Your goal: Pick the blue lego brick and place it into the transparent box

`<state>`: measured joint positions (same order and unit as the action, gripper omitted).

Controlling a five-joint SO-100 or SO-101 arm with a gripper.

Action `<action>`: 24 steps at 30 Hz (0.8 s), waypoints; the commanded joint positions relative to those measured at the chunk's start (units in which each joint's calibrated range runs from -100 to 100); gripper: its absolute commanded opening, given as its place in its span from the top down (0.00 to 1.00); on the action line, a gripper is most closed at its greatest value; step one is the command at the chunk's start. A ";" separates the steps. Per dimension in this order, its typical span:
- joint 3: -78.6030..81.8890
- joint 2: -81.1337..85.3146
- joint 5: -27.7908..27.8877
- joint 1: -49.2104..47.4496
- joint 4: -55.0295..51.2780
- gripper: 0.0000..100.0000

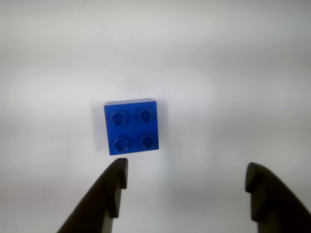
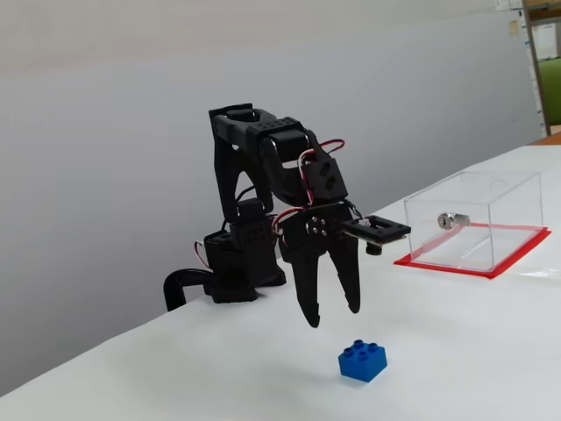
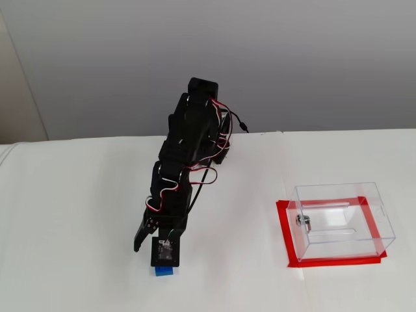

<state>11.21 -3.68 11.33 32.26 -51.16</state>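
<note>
Gripper point(image 1: 187, 174) spread wide above the blue brick point(image 1: 131, 127), empty | I judge it light, rigid, slick | I'd pinch its flat sides | clear box point(image 3: 341, 221) far right.

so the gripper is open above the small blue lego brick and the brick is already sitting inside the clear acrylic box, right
Not quite. The gripper is open above the small blue lego brick, but the brick is not inside the clear acrylic box. It lies on the white table, apart from the box on its red tape outline, as a fixed view shows.
</note>
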 commanded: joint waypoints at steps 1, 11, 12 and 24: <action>-6.69 -1.96 -0.11 -0.07 1.11 0.72; -10.49 -8.67 -0.11 -1.32 1.03 0.72; -10.31 -9.01 -0.11 -1.54 1.03 0.72; -9.49 -10.79 -0.11 -4.06 1.03 0.72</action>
<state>4.06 -14.25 11.33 28.53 -51.16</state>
